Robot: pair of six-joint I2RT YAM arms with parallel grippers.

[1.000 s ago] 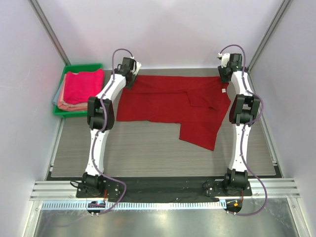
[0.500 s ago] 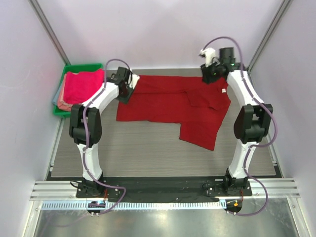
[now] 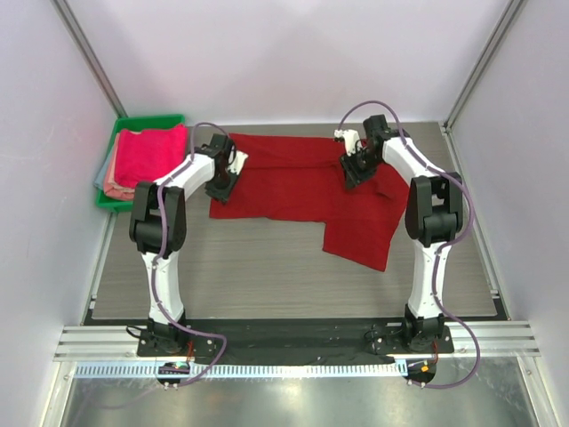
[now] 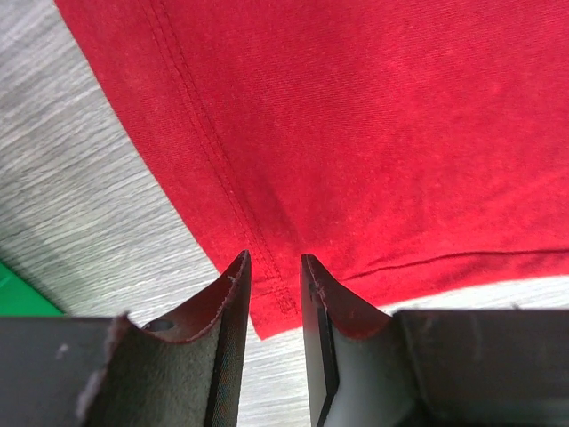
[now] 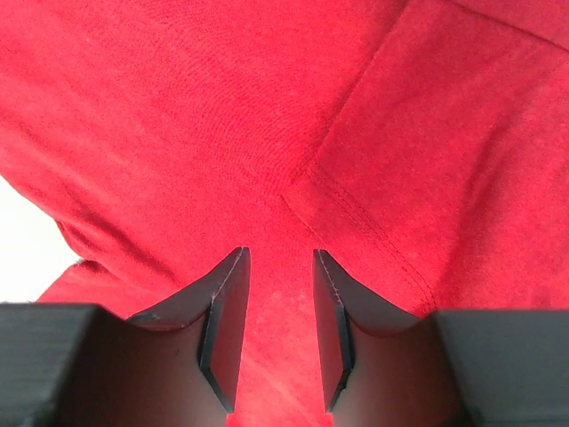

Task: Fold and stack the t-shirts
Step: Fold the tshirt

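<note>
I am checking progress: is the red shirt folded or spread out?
Mostly spread. The red shirt lies flat and wide across the table; only its far side is folded over.

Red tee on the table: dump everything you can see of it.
The red t-shirt is plain deep-red soft knit with stitched hems. It lies spread but uneven on the grey wood-grain table, with one flap reaching toward the near edge. It is not fully folded yet. The left hand straddles the hem at its near left corner. The right hand is down on a seam toward its right side. Whether either hand actually pinches the cloth is unclear.
</note>
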